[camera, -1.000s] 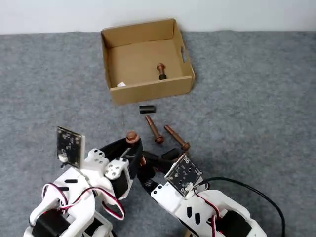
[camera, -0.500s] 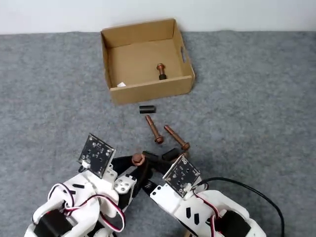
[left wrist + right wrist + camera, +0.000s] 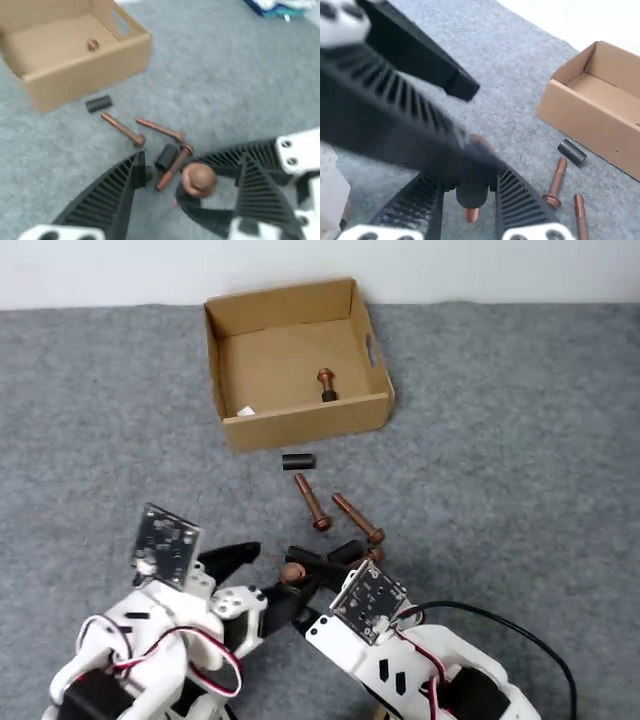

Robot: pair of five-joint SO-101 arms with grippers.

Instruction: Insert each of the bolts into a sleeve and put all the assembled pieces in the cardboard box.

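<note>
My right gripper [image 3: 471, 186] is clamped on a black sleeve [image 3: 471, 194], with one jaw pressed against each side of it. A copper bolt [image 3: 198, 180] sits in that sleeve. Its round head stands out at one end, and its tip pokes out at the other end, down between the bases of the right jaws. My left gripper [image 3: 192, 162] is spread wide and grips nothing. The bolt head lies in the gap between its two jaws, closer to one than the other, and I cannot tell whether that jaw touches it. One left jaw crosses just in front of the right jaw tips.

Just past the left jaw tips, on the grey carpet [image 3: 520, 440], a second sleeve [image 3: 166, 156] lies right beside a second bolt [image 3: 172, 167]. I cannot tell whether the two touch. Farther out from the tips lie a third bolt [image 3: 122, 129] and a fourth bolt [image 3: 160, 129], near each other but apart, their heads turned toward the jaws. Beyond them a third sleeve [image 3: 98, 103] lies on its side, just short of the cardboard box [image 3: 300, 425]. The box stands open-topped, well away from both pairs of jaws. On its floor lies one assembled piece [image 3: 327, 385], a bolt in a sleeve, near the wall that faces the jaws.
</note>
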